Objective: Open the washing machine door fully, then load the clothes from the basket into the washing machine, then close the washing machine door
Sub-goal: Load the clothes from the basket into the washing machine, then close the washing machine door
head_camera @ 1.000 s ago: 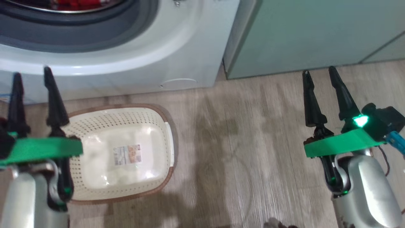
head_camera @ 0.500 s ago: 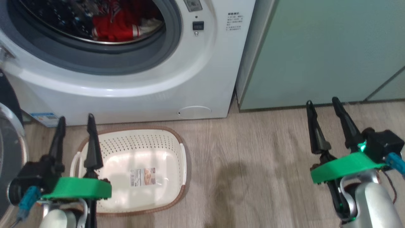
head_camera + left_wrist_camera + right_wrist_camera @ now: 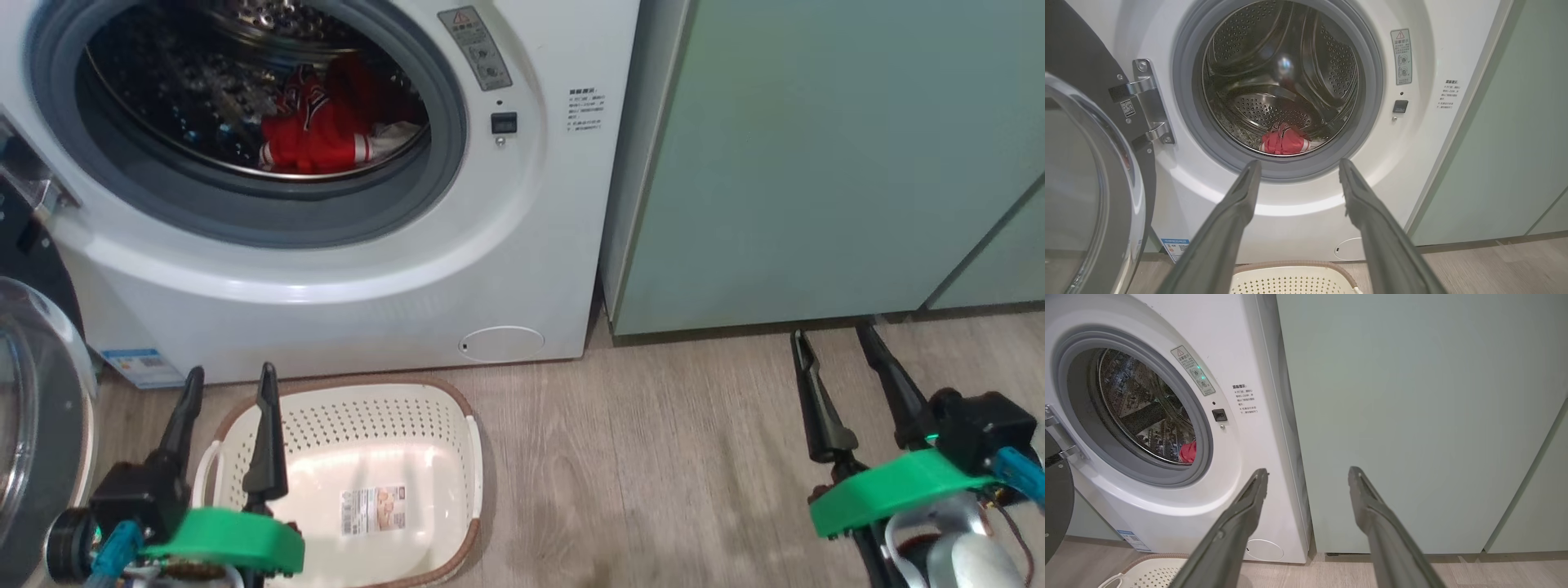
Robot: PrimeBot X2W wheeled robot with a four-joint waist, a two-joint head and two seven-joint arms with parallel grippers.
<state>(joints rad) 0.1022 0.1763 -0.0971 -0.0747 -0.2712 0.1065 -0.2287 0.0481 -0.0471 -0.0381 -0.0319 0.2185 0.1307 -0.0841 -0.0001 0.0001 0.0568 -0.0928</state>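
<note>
Clothes (image 3: pixel 318 140) inside washing machine (image 3: pixel 343 314), well beyond left tool (image 3: pixel 231 370) and right tool (image 3: pixel 829 331), both spread

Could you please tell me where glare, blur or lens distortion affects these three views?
Head view: sharp, with glare inside the basket and a soft shadow on the floor. Left wrist view: a light reflects in the drum; the left claw looks soft. Right wrist view: the washing machine edge bows from the wide lens.

red clothes (image 3: pixel 314 139), cream basket (image 3: pixel 457 457)
</note>
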